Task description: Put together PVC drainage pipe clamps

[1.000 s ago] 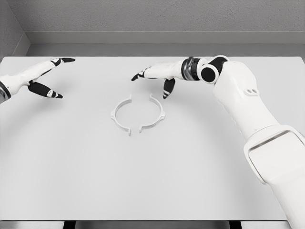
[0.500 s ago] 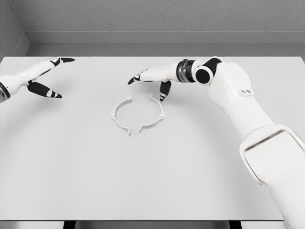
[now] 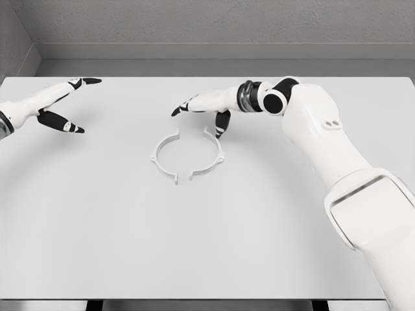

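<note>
Right robot hand (image 3: 206, 107) spread, above two clamp halves (image 3: 188, 154) on counter (image 3: 97, 227). Left robot hand (image 3: 55, 107) spread, far left.

Two clamp halves (image 3: 188, 155) mid-table (image 3: 97, 227), right hand (image 3: 206, 105) just behind, left hand (image 3: 48, 103) far left.
</note>
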`<action>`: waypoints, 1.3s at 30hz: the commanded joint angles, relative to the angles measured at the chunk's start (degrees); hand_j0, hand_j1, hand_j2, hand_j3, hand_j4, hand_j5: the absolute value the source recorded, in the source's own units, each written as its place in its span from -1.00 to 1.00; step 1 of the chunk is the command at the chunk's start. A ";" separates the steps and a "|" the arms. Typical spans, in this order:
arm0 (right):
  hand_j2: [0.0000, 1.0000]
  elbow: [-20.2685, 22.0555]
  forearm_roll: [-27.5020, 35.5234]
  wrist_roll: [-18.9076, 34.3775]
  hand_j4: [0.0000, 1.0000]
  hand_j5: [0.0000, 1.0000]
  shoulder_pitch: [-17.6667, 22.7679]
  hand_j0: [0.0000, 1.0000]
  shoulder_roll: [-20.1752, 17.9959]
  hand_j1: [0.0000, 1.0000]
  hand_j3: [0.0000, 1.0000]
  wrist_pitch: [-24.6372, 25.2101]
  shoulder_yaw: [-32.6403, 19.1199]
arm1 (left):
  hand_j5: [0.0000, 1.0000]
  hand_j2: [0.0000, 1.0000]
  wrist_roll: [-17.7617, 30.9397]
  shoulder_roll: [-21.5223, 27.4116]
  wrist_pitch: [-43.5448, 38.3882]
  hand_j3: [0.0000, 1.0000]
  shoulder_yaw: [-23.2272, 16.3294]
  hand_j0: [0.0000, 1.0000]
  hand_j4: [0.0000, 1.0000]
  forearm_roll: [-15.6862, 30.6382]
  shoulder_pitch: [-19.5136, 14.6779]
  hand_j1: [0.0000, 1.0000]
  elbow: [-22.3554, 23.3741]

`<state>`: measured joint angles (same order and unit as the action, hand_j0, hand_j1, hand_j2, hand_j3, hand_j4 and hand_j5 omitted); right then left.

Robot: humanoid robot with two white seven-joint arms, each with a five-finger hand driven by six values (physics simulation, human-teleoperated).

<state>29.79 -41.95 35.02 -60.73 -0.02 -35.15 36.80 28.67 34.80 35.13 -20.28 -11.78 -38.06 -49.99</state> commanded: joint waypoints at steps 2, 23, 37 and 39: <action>1.00 0.27 0.47 -0.02 1.00 1.00 0.00 1.00 0.02 1.00 1.00 0.15 0.47 | 1.00 1.00 -0.02 0.00 -0.13 1.00 0.06 1.00 1.00 0.45 0.00 1.00 -0.02; 1.00 6.07 0.82 -0.02 1.00 1.00 0.18 1.00 0.02 1.00 1.00 0.15 2.58 | 1.00 1.00 -0.19 0.18 -0.13 1.00 0.24 1.00 1.00 0.53 -0.09 1.00 -0.02; 1.00 6.95 3.19 -0.02 1.00 1.00 7.73 1.00 -7.63 1.00 1.00 0.15 -7.71 | 1.00 1.00 -0.02 -4.65 -0.13 1.00 -3.45 1.00 1.00 0.18 -0.62 1.00 -5.30; 1.00 6.86 3.19 -0.02 1.00 1.00 8.70 1.00 -7.54 1.00 1.00 0.15 -7.80 | 1.00 1.00 -0.02 -6.67 -0.13 1.00 -3.63 1.00 1.00 -0.08 -0.53 1.00 -5.21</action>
<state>36.76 -38.34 35.03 -51.86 -7.45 -34.81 28.97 28.64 30.09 35.12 -23.30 -12.04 -38.58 -54.31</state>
